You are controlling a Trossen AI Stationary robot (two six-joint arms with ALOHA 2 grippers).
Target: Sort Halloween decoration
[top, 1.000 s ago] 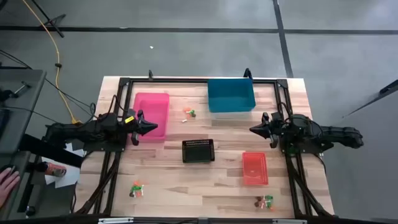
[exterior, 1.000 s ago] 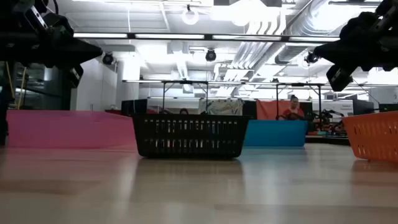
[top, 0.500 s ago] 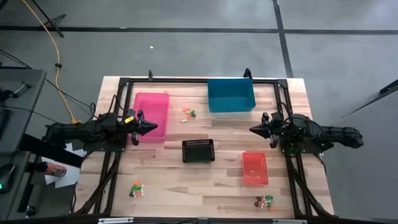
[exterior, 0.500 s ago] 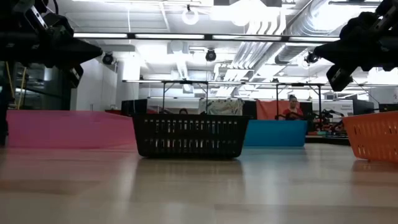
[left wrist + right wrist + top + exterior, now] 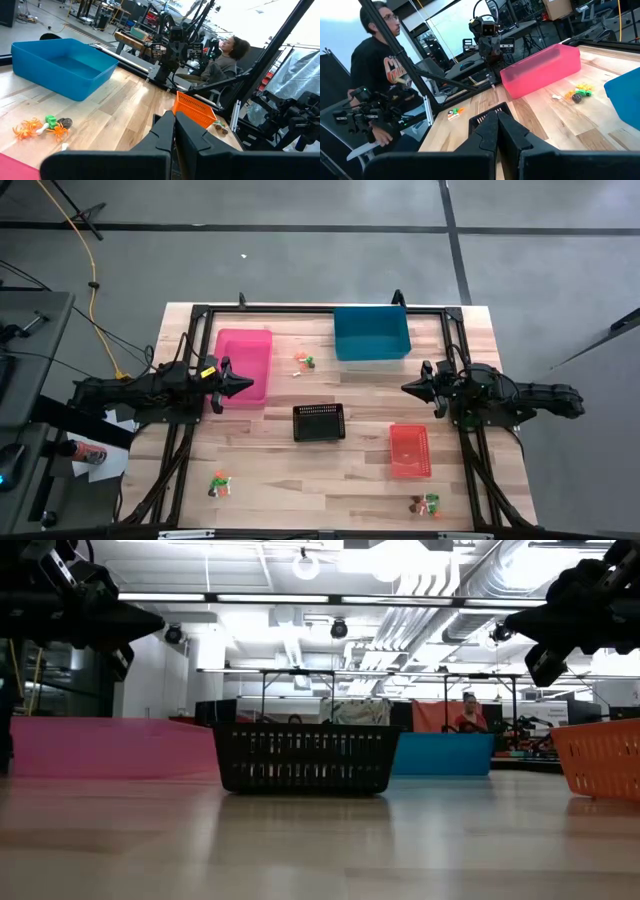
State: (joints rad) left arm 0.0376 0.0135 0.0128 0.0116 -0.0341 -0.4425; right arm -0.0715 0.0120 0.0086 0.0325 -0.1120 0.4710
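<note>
Your Halloween trinkets lie in three small clusters on the tabletop [image 5: 270,480]: one [image 5: 304,361] between the pink bin [image 5: 243,367] and blue bin [image 5: 371,333], one [image 5: 220,483] near the left front, one [image 5: 427,504] near the right front (nothing is sorted yet). Both the left claw [image 5: 243,384] and right claw [image 5: 409,388] hover closed and empty; open one fully before descending on a single trinket.

Two dark, near-black arms of chunky rounded segments, left arm [image 5: 140,392] and right arm [image 5: 520,398], each bolted to a black rail frame [image 5: 300,309] edging the table. Yellow label showing on the left arm's wrist, and each arm ending in a pointed gripper, left gripper [image 5: 245,384] and right gripper [image 5: 408,388]. Up close: two matte black wedge fingers [image 5: 187,135] pressed together, smooth and unmarked, same on the right fingers [image 5: 487,132].
</note>
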